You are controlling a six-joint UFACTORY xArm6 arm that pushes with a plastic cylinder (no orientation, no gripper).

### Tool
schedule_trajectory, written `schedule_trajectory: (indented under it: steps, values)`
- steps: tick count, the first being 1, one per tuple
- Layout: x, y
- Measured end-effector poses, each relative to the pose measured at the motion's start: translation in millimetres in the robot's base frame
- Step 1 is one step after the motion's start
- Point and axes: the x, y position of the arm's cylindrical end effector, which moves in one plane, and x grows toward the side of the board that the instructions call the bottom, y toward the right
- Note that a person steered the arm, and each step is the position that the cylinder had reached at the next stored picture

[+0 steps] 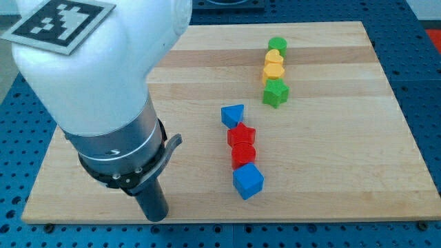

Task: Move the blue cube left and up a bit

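The blue cube [248, 181] lies on the wooden board [344, 138] at the lower end of a column of blocks near the view's middle. Directly above it, touching, is a red round block [243, 154], then a red star [242, 134], then a blue triangle-like block [232, 114]. My tip [158, 216] is at the view's lower left, well to the left of the blue cube and slightly lower. The arm's large white and dark body [103, 89] fills the view's upper left and hides the board beneath it.
A second column stands at the view's upper right: a green round block [277, 45], a yellow heart-like block [274, 58], an orange-yellow hexagon [273, 71] and a green star [275, 93]. The board's bottom edge runs just below my tip.
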Motion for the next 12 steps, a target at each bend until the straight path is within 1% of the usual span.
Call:
schedule_trajectory:
  steps: [1, 2, 3, 4, 5, 6, 7, 9, 11, 12]
  values:
    - [0.4, 7.2]
    - [0.1, 50.4]
    - [0.3, 55.6]
    - [-0.7, 126.1]
    - [-0.8, 182.4]
    - [-0.8, 182.4]
    - [-44.7, 180.6]
    - [-45.4, 174.0]
    - [-39.2, 102.4]
    - [-39.1, 100.5]
